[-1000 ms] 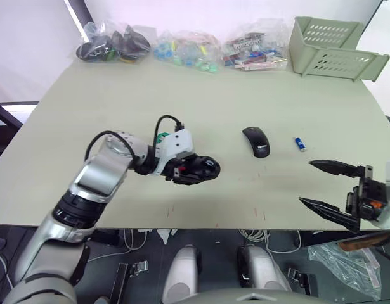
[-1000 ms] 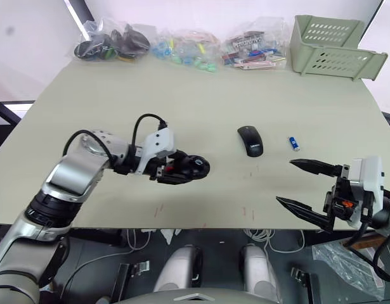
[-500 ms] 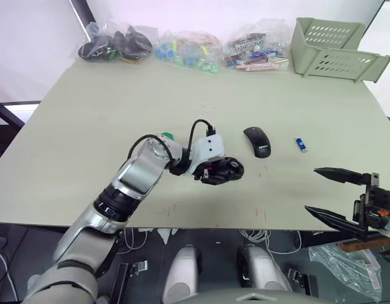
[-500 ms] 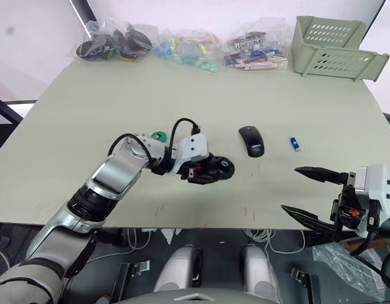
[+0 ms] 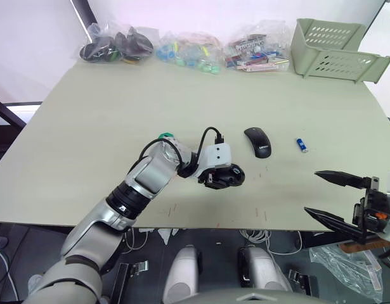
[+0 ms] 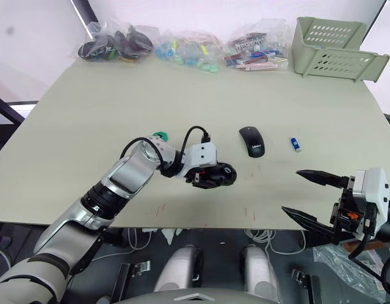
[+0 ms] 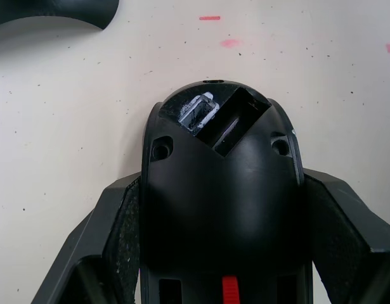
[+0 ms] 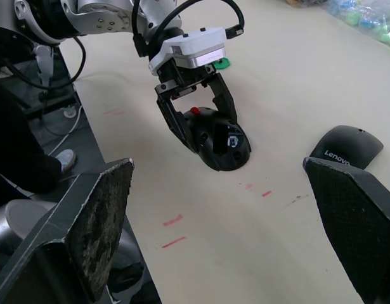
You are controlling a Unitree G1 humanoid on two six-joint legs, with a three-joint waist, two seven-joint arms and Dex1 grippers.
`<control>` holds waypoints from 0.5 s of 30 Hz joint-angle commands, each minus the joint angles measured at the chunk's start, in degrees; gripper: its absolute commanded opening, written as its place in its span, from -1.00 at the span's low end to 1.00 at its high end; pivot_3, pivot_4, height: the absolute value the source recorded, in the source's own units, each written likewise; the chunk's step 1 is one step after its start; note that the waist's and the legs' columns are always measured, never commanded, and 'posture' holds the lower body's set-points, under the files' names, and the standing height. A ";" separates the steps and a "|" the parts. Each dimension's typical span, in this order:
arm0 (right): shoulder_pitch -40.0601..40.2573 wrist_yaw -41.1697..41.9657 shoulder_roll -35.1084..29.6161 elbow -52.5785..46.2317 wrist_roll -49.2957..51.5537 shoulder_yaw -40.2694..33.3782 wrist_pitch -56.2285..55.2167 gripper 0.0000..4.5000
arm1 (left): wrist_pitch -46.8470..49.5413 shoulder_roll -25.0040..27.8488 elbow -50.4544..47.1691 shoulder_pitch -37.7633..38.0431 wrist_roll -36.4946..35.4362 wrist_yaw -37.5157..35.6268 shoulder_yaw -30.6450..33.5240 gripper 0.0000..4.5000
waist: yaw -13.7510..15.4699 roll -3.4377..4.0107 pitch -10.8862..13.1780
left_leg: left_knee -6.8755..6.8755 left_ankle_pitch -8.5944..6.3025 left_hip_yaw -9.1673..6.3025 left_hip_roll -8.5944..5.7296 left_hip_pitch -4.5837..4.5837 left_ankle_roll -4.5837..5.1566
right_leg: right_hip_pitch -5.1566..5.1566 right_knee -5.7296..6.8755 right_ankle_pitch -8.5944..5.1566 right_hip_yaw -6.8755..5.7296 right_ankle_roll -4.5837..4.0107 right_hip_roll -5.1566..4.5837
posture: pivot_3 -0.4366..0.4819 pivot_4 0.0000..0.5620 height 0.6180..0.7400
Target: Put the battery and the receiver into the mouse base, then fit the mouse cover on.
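Left pincer [image 5: 223,179] is clamped around the mouse base [image 5: 229,177], resting on the surface [image 5: 118,107]. Mouse cover [image 5: 257,140] lies just beyond it, battery [image 5: 300,144] farther right. Right pincer [image 5: 325,194] hangs wide open, empty.

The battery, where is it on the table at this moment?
In the left eye view the battery lies on the table's right side, just right of the mouse cover and apart from it, beyond the open right gripper.

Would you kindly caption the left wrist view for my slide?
Left claw grips the mouse base on the table, compartment open.
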 commanded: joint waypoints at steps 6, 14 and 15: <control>-10.02 -25.03 -0.78 2.21 -10.76 6.05 13.18 1.00 | 0.20 -0.94 1.42 0.98 1.85 0.29 -0.92 0.30 | -0.08 0.12 -0.11 | 0.06 0.00 -0.04 -0.03 0.01 0.00 | 0.06 -0.01 -0.05 -0.04 -0.08 -0.04 | -0.05 -0.47 1.00; -30.83 -43.08 7.77 11.47 -11.65 13.84 32.40 1.00 | 0.93 -1.87 1.49 1.07 2.56 0.47 -1.00 0.30 | 0.20 0.30 -0.20 | 0.11 -0.03 -0.06 -0.12 -0.02 0.04 | 0.08 -0.02 -0.04 -0.04 -0.12 -0.11 | -0.05 -0.47 1.00; -32.04 -43.81 8.85 13.19 -12.59 14.58 32.44 0.89 | 0.57 -1.89 1.70 1.16 2.68 0.50 -1.04 0.30 | 0.48 0.32 -0.21 | 0.11 -0.03 -0.06 -0.12 -0.02 0.05 | 0.08 -0.02 -0.04 -0.04 -0.11 -0.11 | -0.05 -0.47 1.00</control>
